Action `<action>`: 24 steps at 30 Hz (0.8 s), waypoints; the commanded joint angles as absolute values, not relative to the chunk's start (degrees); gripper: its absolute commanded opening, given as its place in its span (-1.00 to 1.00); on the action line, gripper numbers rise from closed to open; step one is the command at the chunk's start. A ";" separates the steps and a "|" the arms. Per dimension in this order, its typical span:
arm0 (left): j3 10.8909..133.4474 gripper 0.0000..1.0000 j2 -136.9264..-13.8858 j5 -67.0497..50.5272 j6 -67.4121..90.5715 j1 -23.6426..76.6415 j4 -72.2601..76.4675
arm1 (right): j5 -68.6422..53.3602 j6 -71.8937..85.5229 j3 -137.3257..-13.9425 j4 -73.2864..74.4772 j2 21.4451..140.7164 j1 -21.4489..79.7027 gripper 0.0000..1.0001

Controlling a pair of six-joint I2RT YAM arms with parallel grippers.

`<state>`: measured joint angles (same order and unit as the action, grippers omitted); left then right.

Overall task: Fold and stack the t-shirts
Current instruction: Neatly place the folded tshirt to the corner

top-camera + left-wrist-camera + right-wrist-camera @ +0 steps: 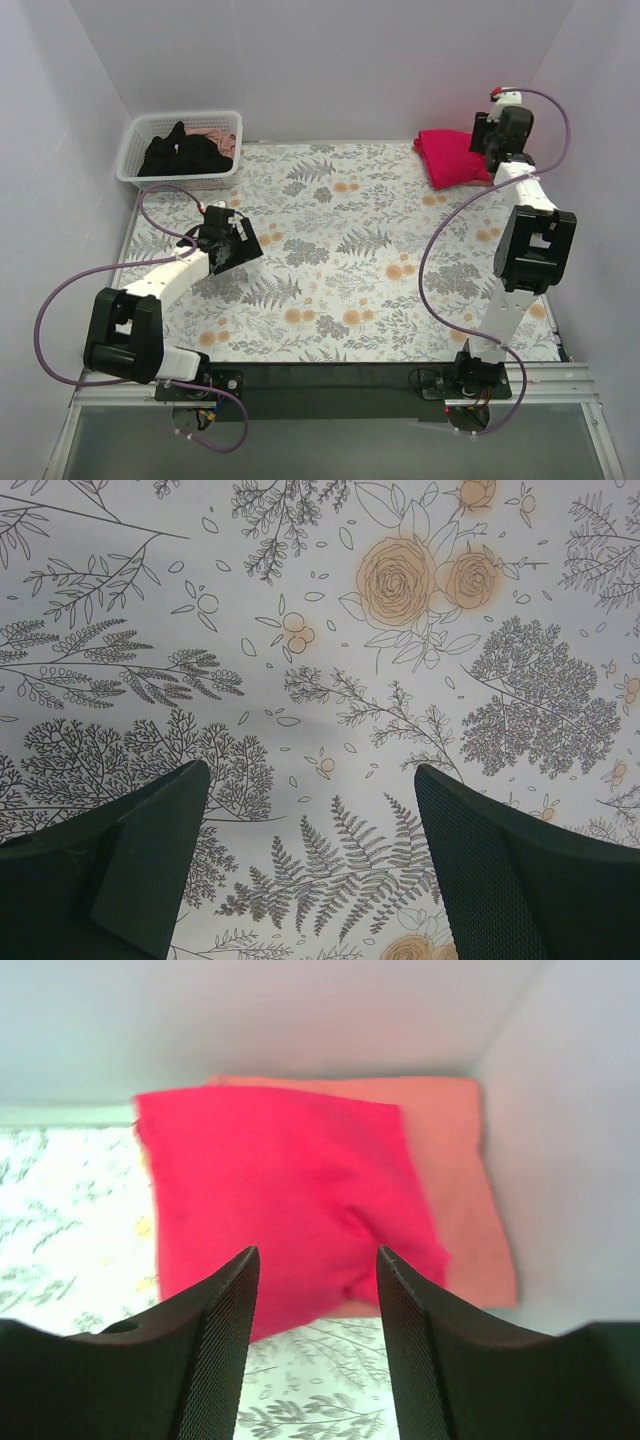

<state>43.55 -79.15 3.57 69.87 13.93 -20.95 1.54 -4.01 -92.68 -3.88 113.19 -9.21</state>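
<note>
Crimson t-shirt (280,1190) lies folded in the far right corner, hiding most of the salmon t-shirt (455,1190) beneath. The right gripper (318,1260) hangs near them, fingers apart and empty. The black t-shirt (185,155) is bunched in the basket (135,150). The left gripper (310,770) gapes wide over the floral cloth (340,240).

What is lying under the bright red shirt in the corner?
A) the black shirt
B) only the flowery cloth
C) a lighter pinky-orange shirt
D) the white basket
C: in the right wrist view the crimson shirt lies on top of a salmon-pink shirt, whose edge sticks out on the right side.
</note>
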 commanded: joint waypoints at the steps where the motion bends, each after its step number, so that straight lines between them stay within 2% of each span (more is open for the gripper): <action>1: 44.03 0.65 -76.64 2.90 69.26 13.62 -20.48 | 5.08 -12.98 -89.22 -5.10 114.07 -3.71 0.14; 11: 43.86 0.65 -75.32 2.37 69.08 13.62 -20.48 | 20.03 -23.71 -88.85 -6.50 121.11 5.88 0.35; 17: 43.86 0.65 -75.23 2.11 69.08 13.54 -20.48 | 30.93 -31.63 -90.44 -9.05 126.38 10.89 0.36; 22: 43.77 0.65 -75.15 2.02 69.17 13.62 -20.39 | 38.30 -38.04 -91.49 -13.35 130.15 13.44 0.32; 24: 43.86 0.65 -75.15 1.93 69.17 13.54 -20.48 | 40.68 -40.16 -92.02 -15.37 131.39 13.97 0.19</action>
